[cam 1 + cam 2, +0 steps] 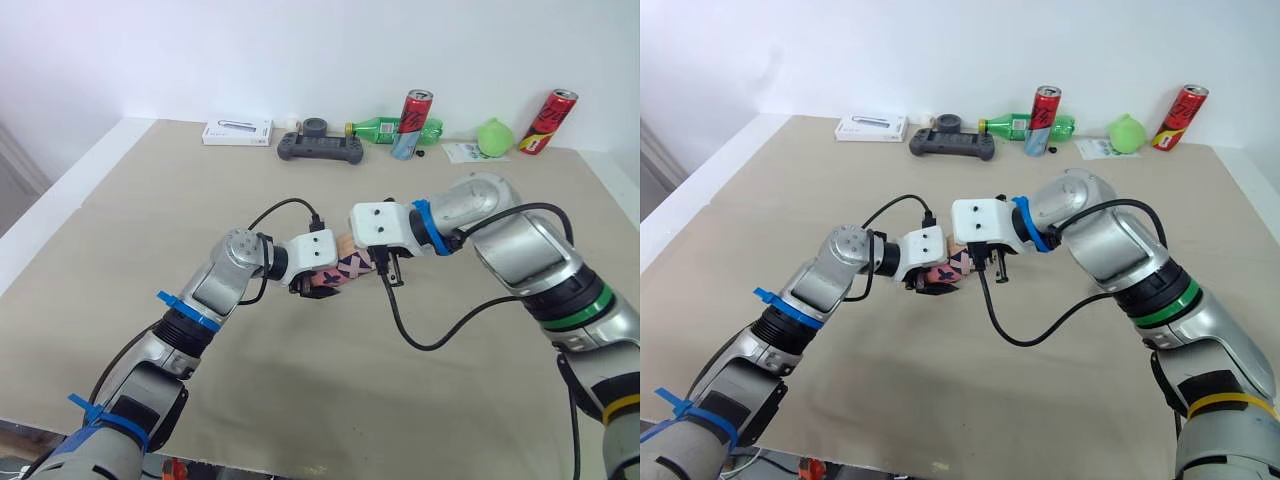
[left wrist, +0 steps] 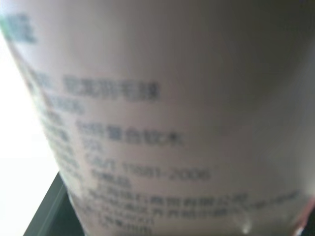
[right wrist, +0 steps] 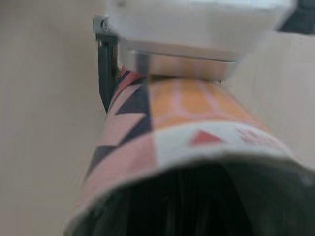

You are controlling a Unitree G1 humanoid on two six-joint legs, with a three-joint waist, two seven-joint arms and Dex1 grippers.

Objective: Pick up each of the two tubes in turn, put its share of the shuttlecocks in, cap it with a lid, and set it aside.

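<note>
A short tube [image 1: 352, 266] with a pink, black and orange triangle pattern is held tilted above the middle of the table. My left gripper [image 1: 316, 285] is shut on it from the left. In the left wrist view the tube's printed wall [image 2: 162, 123] is right against the camera. My right gripper [image 1: 388, 268] is at the tube's right end, touching or almost touching it. The right wrist view looks at the tube's dark open mouth [image 3: 197, 201], with the left gripper's white housing [image 3: 197, 24] beyond.
Along the table's far edge lie a white box [image 1: 237, 131], a black game controller [image 1: 319, 146], a green bottle [image 1: 385, 127], two red cans [image 1: 413, 123] [image 1: 547, 121] and a green ball [image 1: 494, 137]. Bare tan tabletop [image 1: 300, 390] surrounds the arms.
</note>
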